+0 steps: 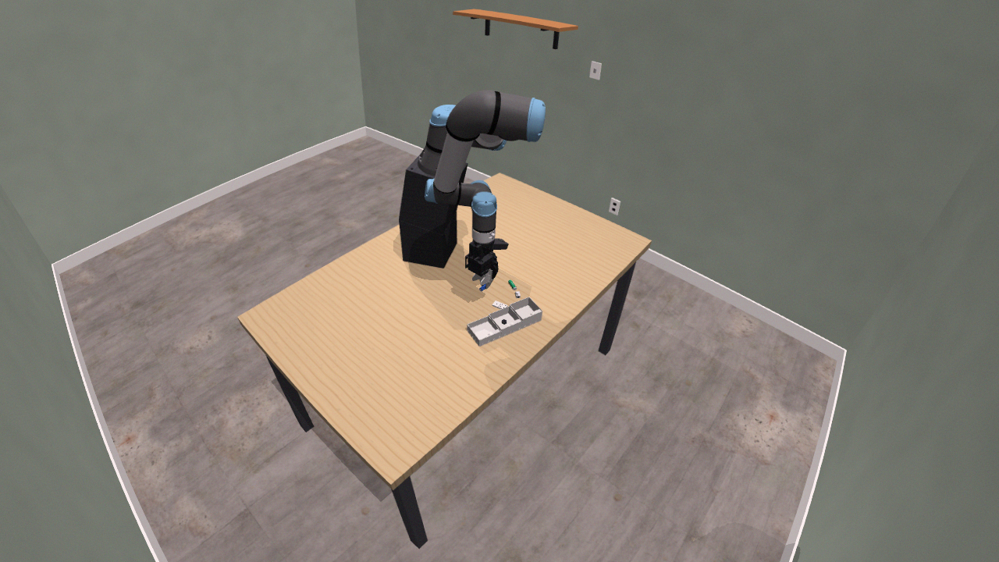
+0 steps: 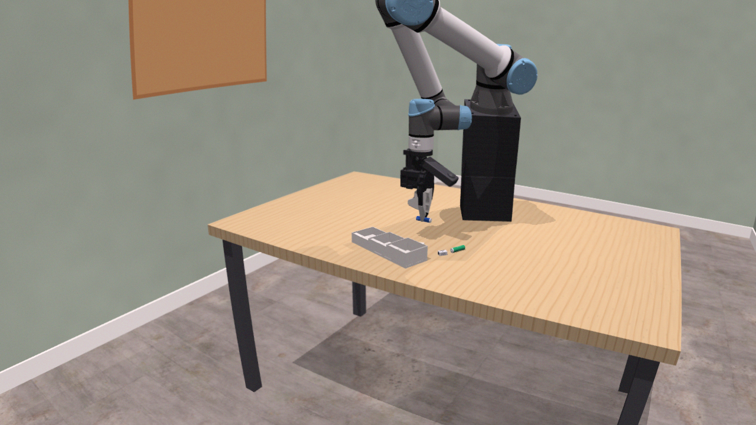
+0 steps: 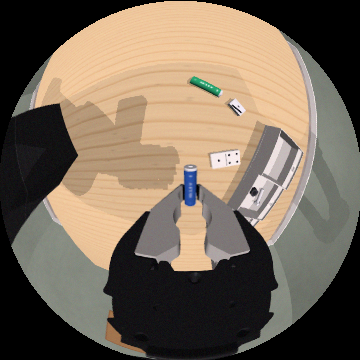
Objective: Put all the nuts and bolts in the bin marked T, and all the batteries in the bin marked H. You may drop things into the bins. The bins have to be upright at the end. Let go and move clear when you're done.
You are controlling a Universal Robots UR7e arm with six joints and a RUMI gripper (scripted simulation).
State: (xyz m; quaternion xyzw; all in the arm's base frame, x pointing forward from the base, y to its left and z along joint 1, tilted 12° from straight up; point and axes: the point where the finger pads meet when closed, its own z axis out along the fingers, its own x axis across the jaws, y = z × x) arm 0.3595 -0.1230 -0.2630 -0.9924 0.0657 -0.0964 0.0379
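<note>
Pale wood covers the table (image 1: 363,349) (image 2: 554,274) (image 3: 150,30) beneath the row of bins (image 1: 504,332) (image 2: 388,252) (image 3: 250,167), the landmark. Off its long side, the blue battery (image 1: 483,287) (image 2: 424,219) (image 3: 190,186) lies level, its long axis running out between the fingertips, silver end outward. Bin letters are unreadable. The gripper (image 1: 485,282) (image 2: 423,215) (image 3: 190,185), nearly closed, pinches it.

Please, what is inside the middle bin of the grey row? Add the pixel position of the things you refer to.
Inside the middle bin (image 1: 514,326) lies a dark nut-like piece (image 1: 503,321) (image 3: 254,191); the wrist view also shows a small silvery bolt-like piece (image 3: 258,196). The bin's walls hide its inside in the exterior view.
</note>
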